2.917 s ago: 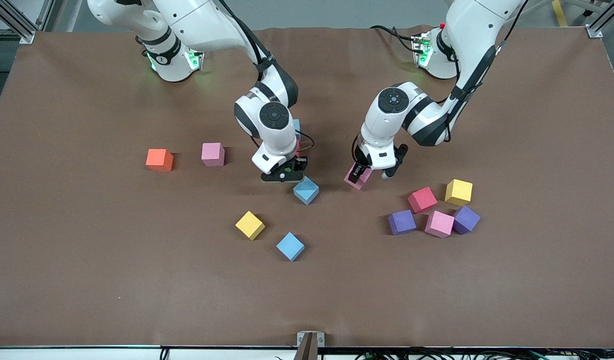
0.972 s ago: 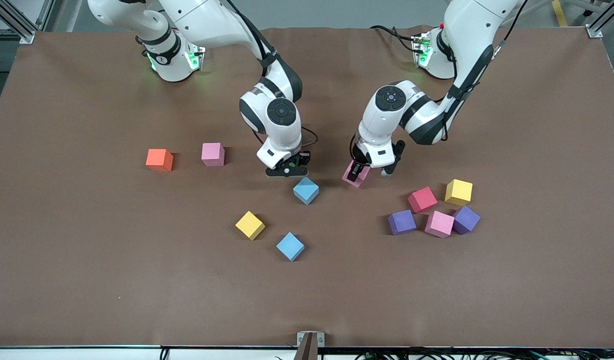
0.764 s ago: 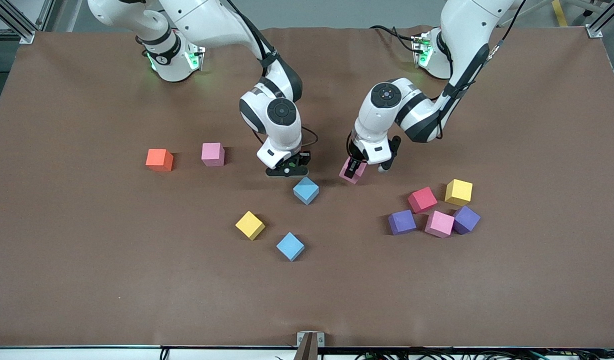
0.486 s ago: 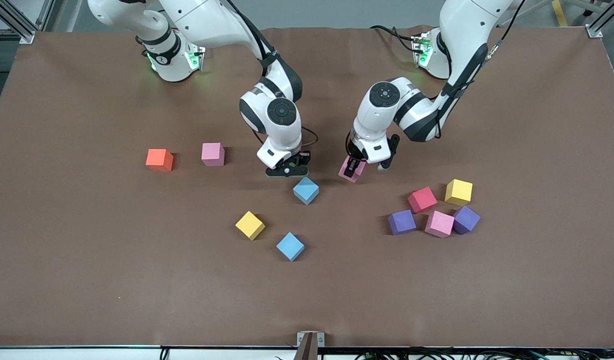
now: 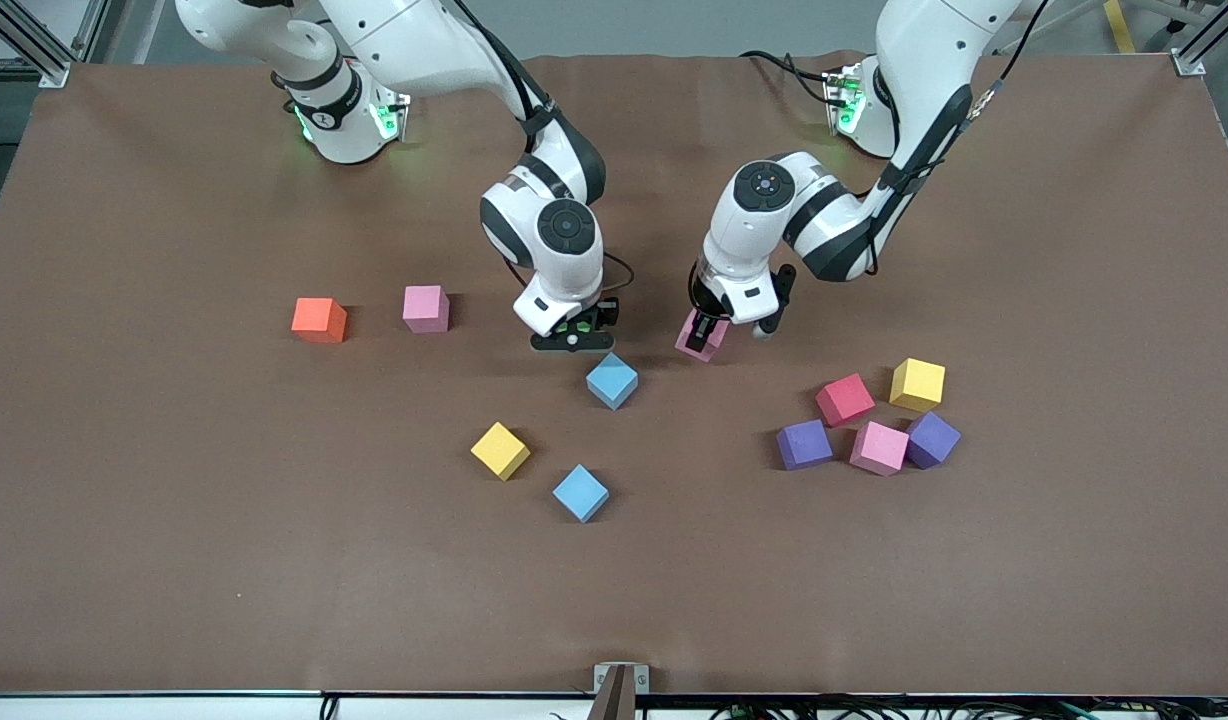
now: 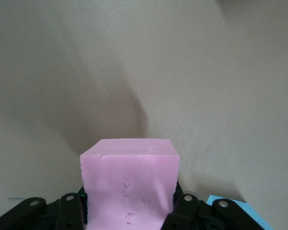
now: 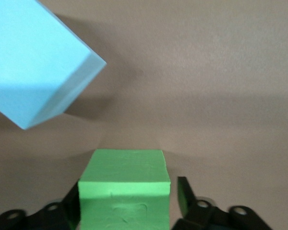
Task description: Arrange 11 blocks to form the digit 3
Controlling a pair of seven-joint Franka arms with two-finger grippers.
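My left gripper (image 5: 707, 332) is shut on a pink block (image 6: 129, 182), held tilted just over the mat in the table's middle. My right gripper (image 5: 572, 338) stands low beside it. Its jaws are open around a green block (image 7: 125, 191), with a gap at one finger (image 7: 183, 194). A blue block (image 5: 612, 380) lies just nearer the front camera than the right gripper. Loose on the mat are a yellow block (image 5: 500, 450), a second blue block (image 5: 580, 492) and a pink block (image 5: 425, 308). The digit 3 shape does not show.
An orange cube (image 5: 319, 320) sits toward the right arm's end. Toward the left arm's end cluster a red block (image 5: 845, 399), a yellow block (image 5: 917, 384), two purple blocks (image 5: 804, 444) (image 5: 932, 439) and a pink block (image 5: 879, 447). The brown mat (image 5: 274, 560) is bare near the front camera.
The left gripper has carried its pink block a little toward the right gripper. The right gripper's jaws have opened off the green block; that arm has barely moved.
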